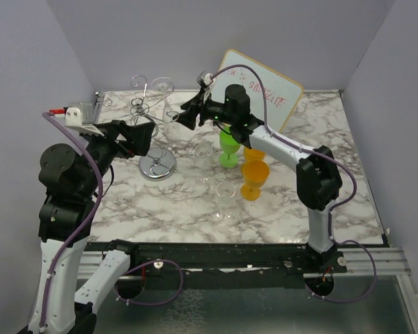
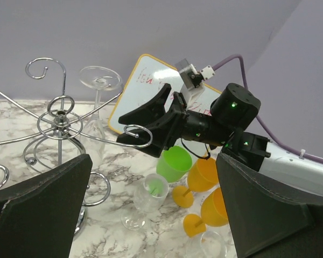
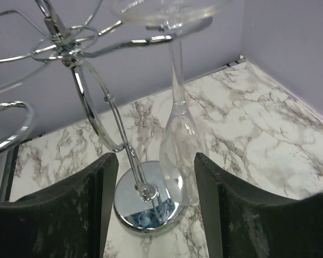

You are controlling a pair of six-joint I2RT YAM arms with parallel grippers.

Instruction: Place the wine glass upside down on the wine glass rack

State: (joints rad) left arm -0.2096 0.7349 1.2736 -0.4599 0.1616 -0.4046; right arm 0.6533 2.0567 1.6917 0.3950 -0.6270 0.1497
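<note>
**A:** What can we not settle here?

**B:** The wine glass [image 3: 180, 156] hangs upside down on the wine glass rack [image 3: 145, 207]. Its foot sits over a wire arm and its stem drops below. The right wrist view cuts the foot off at its upper edge. We cannot tell whether the rim touches the rack's disc base or hangs just above it. From the top view the bowl and stem are nearly lost against the marble table.

**A:** Grippers?

**B:** The right gripper [image 3: 153, 166] has its jaws spread and grips nothing. Its own camera shows the bowl between the fingers with a gap on the left side only. The left wrist view adds that this gripper sits just beside a curled arm tip of the rack, apart from the stem. The left gripper [image 2: 151, 161] also has its jaws wide apart with nothing held. The top view puts it close to the rack's post, on the side away from the right gripper. We cannot resolve whether it touches the post.

**A:** What shows only in the top and left wrist views?

**B:** A green cup [image 1: 228, 146], two orange cups [image 1: 254, 177] and two clear glasses [image 1: 225, 198]. They stand upright on the marble table [image 1: 160, 209], to the right of the rack.

**A:** Any writing?

**B:** A whiteboard [image 1: 265, 90] leans behind and to the right of the rack. It carries red handwriting that we cannot read in either view.
</note>
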